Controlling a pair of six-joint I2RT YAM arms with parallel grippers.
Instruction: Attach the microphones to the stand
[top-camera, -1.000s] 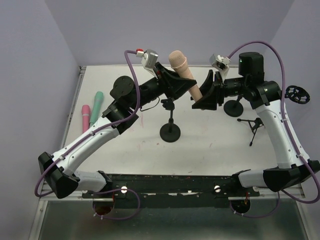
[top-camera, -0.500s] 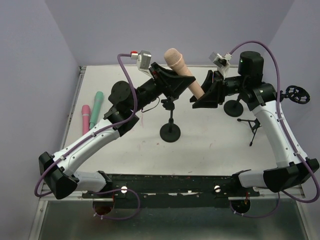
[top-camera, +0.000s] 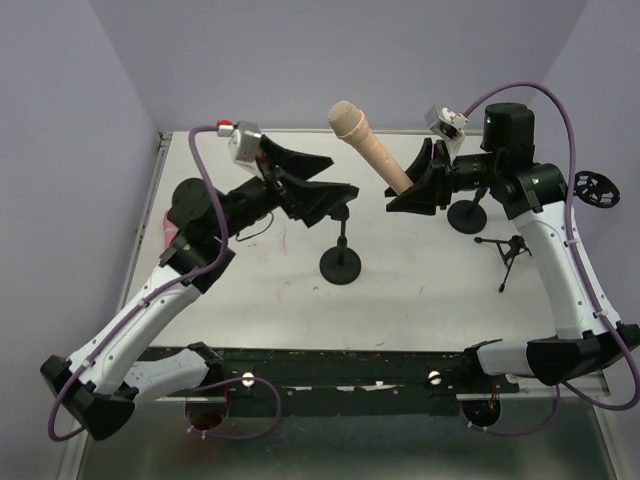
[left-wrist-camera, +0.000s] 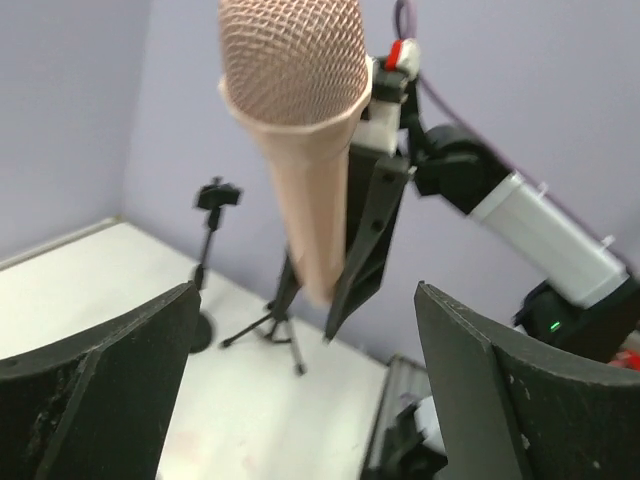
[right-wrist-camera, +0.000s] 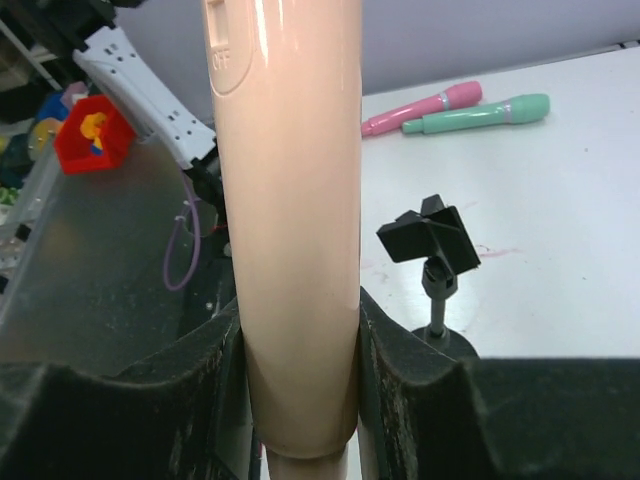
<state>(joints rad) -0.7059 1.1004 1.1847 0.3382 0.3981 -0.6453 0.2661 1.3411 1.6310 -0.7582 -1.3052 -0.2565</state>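
Nearest to me on the table (top-camera: 420, 290) is the stand (top-camera: 341, 262) with the round base. Its clip at the top is empty, so no part of the task is done yet. A little beyond it I see the change. One second ago the left gripper (top-camera: 342, 174) was closed on the peach microphone (top-camera: 372, 152) together with the other arm. Now its jaws stand wide apart with nothing between them, and the arm is pulled back to the left. In the left wrist view the microphone is in front of the open fingers and apart from them. The right gripper (top-camera: 403, 183) alone now carries it, clamped on the lower part of the handle, and both fingers press against its sides in the right wrist view. I judge the handover finished (the left arm is now free for another job). The microphone is up in the air, tilted, with its head pointing up and away from the right gripper. It is above the clip, to its right, and does not touch it. It must come down so that the handle enters the clip. Farther away, the pink microphone (right-wrist-camera: 420, 110) and the green microphone (right-wrist-camera: 475, 115) lie side by side on the table, waiting.
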